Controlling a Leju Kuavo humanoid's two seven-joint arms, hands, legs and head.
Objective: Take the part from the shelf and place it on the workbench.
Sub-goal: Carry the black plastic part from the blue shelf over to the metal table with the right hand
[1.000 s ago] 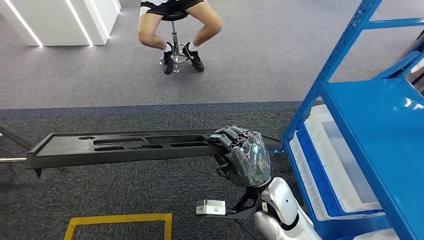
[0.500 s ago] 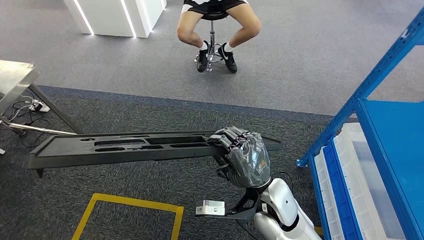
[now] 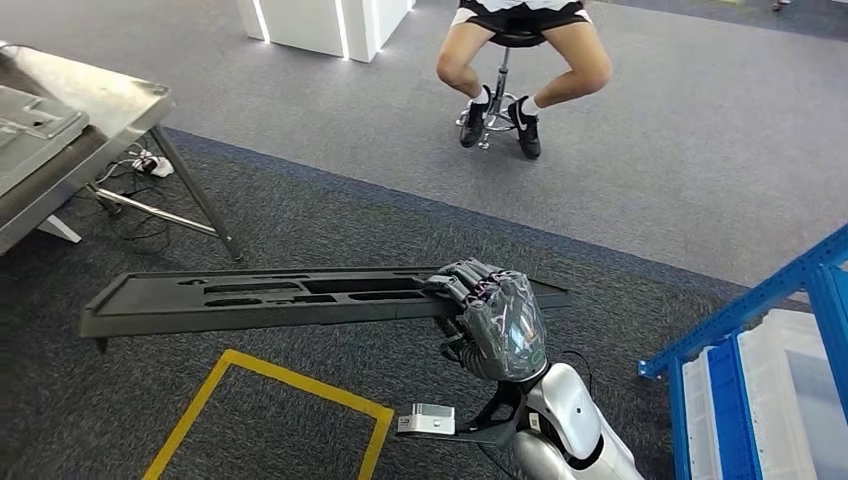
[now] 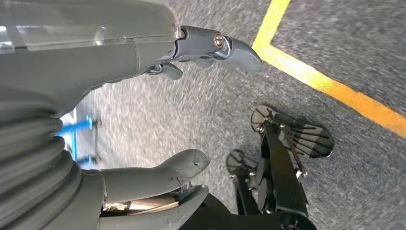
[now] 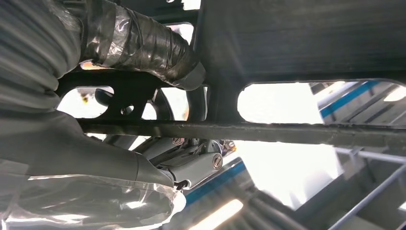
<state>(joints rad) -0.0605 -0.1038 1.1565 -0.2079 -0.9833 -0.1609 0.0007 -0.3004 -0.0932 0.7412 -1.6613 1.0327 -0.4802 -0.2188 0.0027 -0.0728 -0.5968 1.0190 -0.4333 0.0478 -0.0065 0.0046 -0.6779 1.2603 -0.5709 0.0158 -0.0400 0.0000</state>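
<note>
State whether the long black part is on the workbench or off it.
Off: the right hand holds the long black part in the air above carpet, apart from the metal workbench.

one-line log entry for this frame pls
phase: carry | right hand: grips long black part, near its end | left hand: empty | workbench: ahead-left

The right hand (image 5: 119,124) grips the long black part (image 5: 297,57), its taped thumb (image 5: 143,45) pressed against one face and its fingers (image 5: 191,165) wrapped round a thin bar of it. Beyond the hand, bright light shows through the part's slot-shaped cutouts, with a blue ceiling beam (image 5: 344,98) visible there.
</note>
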